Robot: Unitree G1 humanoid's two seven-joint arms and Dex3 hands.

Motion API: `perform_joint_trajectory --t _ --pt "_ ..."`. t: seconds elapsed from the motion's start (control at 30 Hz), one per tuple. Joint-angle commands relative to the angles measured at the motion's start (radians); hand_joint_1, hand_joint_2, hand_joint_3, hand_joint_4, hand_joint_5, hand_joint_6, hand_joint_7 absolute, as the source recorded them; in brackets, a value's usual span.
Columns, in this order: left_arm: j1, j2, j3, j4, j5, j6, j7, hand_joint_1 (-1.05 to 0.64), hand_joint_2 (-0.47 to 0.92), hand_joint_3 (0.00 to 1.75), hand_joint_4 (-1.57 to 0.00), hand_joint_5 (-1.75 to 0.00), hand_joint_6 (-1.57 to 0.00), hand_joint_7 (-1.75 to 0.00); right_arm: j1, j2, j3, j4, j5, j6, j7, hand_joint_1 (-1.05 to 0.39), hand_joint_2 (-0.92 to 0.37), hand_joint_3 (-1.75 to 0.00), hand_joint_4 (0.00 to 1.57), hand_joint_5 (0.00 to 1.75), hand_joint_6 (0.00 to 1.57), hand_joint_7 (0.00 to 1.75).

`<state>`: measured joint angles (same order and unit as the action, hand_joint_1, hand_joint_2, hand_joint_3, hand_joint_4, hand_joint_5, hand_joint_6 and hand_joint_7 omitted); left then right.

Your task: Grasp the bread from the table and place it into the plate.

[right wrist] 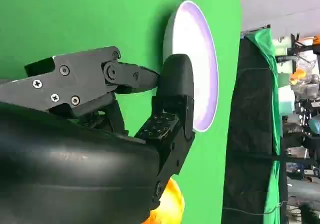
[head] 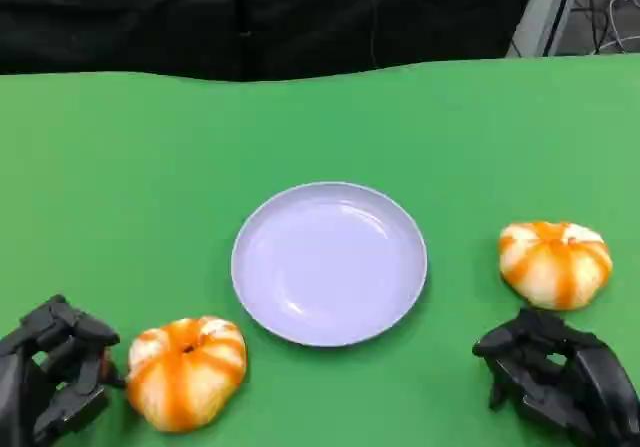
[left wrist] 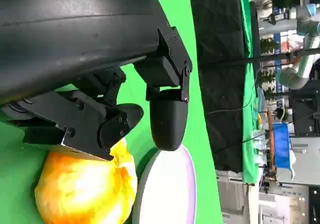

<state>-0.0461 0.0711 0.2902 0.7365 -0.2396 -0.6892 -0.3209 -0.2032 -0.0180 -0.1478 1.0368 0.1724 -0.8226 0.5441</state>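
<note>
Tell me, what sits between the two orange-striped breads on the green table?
In the head view the pale purple plate lies between the left bread and the right bread, with bare green table on either side of it. Nothing is on the plate.

1. Table [head: 120, 167] is covered in green cloth.
2. Lavender plate [head: 329, 264] is set near centre, nothing on it.
3. One orange-striped bread roll [head: 186, 370] is laid near the plate's left.
4. A second roll [head: 555, 263] is laid well right.
</note>
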Motion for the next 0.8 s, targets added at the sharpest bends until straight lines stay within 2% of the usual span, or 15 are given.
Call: perform_joint_trajectory --t 0.03,0.6,0.77,0.8 --pt "-0.001 0.019 0.010 -0.004 -0.010 0.002 0.009 0.03 0.74 0.87 -0.83 -1.61 -0.82 -1.34 0.000 -0.019 -0.007 0.006 0.005 -0.007 0.008 -0.26 -0.92 -0.42 0.71 1.67 0.86 0.95" --pt "-0.003 0.015 0.016 -0.003 -0.045 0.002 -0.021 0.03 0.76 0.85 -0.81 -1.61 -0.80 -1.34 0.001 -0.018 -0.007 0.006 0.003 -0.010 0.010 -0.25 -0.92 -0.43 0.71 1.69 0.86 0.94" --pt "-0.002 -0.008 0.031 -0.026 -0.129 0.023 -0.079 0.01 0.88 0.64 -0.78 -1.43 -0.84 -1.00 0.002 -0.018 -0.007 0.001 0.005 0.000 0.010 -0.25 -0.92 -0.43 0.70 1.70 0.86 0.94" --pt "-0.003 -0.013 0.034 -0.029 -0.143 0.025 -0.088 -0.02 0.87 0.60 -0.76 -1.33 -0.84 -0.88 0.002 -0.017 -0.007 0.000 0.006 0.001 0.010 -0.25 -0.92 -0.43 0.70 1.70 0.86 0.94"
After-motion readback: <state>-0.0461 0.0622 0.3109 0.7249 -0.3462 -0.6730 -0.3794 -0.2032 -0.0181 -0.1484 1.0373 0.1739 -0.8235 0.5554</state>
